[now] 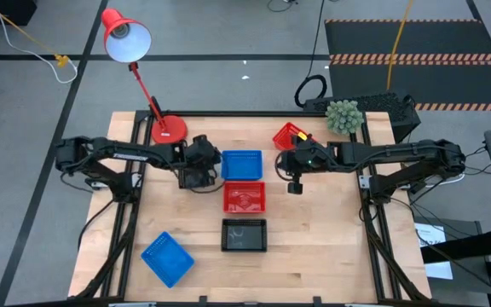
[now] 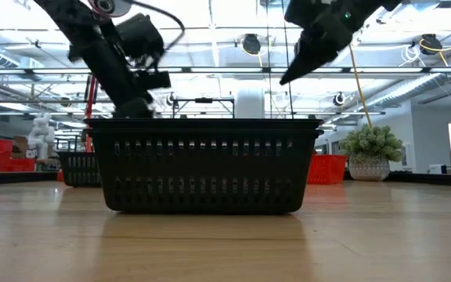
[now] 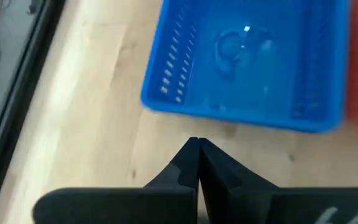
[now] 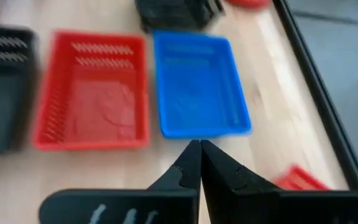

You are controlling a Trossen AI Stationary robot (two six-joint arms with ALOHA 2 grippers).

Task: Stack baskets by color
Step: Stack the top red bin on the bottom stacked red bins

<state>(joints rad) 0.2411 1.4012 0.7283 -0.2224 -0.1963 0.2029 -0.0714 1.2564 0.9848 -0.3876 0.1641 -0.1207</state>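
Down the table's middle stand a blue basket (image 1: 241, 165), a red basket (image 1: 245, 197) and a black basket (image 1: 244, 234), one after the other, each on its base. A second blue basket (image 1: 167, 258) sits askew near the front left. A second red basket (image 1: 290, 136) lies tilted at the far right. My left gripper (image 3: 197, 144) is shut and hovers just left of the far blue basket (image 3: 247, 62). My right gripper (image 4: 199, 146) is shut and hangs above the table to the right of the blue basket (image 4: 197, 93) and the red basket (image 4: 92, 93).
A red desk lamp (image 1: 128, 38) stands on its base (image 1: 167, 128) at the far left corner. A small potted plant (image 1: 343, 115) is at the far right. Another dark basket (image 2: 81, 166) shows behind the front black basket (image 2: 206, 164). Bare wood lies at the front right.
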